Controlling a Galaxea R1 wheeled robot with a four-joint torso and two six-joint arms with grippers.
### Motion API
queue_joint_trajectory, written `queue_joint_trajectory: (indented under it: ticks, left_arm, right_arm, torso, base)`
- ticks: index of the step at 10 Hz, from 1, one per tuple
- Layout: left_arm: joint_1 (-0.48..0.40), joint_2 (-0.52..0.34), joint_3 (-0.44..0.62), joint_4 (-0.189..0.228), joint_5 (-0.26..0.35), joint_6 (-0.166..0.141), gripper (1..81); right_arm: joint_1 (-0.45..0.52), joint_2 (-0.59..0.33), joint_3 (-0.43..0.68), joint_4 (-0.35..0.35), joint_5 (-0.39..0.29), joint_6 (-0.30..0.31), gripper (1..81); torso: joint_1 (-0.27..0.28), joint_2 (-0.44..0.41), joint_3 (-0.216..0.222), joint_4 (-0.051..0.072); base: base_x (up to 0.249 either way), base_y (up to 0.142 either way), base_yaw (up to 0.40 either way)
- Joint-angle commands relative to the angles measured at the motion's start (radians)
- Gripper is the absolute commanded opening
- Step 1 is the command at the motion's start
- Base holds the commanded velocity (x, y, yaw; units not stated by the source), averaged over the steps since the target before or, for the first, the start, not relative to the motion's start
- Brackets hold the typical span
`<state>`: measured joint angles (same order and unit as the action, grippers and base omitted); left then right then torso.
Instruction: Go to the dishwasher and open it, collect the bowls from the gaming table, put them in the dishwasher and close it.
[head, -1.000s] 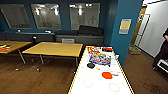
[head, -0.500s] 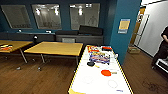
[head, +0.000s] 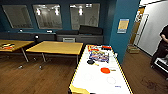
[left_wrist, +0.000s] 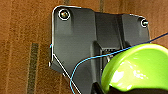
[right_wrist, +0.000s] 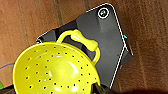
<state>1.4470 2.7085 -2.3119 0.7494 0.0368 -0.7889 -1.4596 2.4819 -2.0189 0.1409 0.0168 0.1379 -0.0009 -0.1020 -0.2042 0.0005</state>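
Note:
The gaming table (head: 100, 83) with its white top stretches away just ahead of me in the head view. An orange-red paddle (head: 105, 70) lies on it past the middle, behind colourful game boxes (head: 98, 55). In the left wrist view a glossy yellow-green bowl (left_wrist: 140, 67) hangs above the wooden floor, with my left gripper (left_wrist: 130, 90) shut on its rim. The right wrist view shows a yellow-green bowl (right_wrist: 55, 70) with small holes and a loop handle, and my right gripper (right_wrist: 105, 90) is shut on it. The dishwasher is out of view.
Two yellow-wood tables (head: 56, 47) (head: 12, 45) stand to the left on the wooden floor. A teal pillar (head: 122, 30) rises right of the gaming table's far end. A person (head: 162, 47) stands at the far right by a doorway. A small black object (head: 90, 61) lies on the white top.
The head view has shifted only slightly as the camera moved. The things on the gaming table lie where they were.

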Motion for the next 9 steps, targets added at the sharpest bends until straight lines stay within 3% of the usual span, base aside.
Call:
queue_joint_trajectory:
  ticks: [1, 2, 9]
  left_arm:
    - [-0.035, -0.007, -0.018, 0.019, 0.041, 0.004, 1.0]
    - [-0.036, 0.005, -0.035, 0.018, 0.041, 0.016, 1.0]
    - [-0.020, 0.027, -0.081, 0.031, 0.040, 0.016, 1.0]
  right_arm:
    - [0.043, -0.029, 0.007, -0.024, -0.060, -0.004, 1.0]
    - [0.044, -0.027, 0.007, -0.024, -0.060, -0.004, 1.0]
    - [0.026, -0.016, -0.084, -0.047, -0.060, -0.006, 1.0]
  torso:
    - [0.001, 0.000, 0.000, 0.000]
    - [0.001, 0.000, 0.000, 0.000]
    - [0.001, 0.000, 0.000, 0.000]
  base:
    - [-0.111, 0.000, 0.000]
    - [-0.112, 0.000, 0.000]
    - [-0.124, 0.000, 0.000]
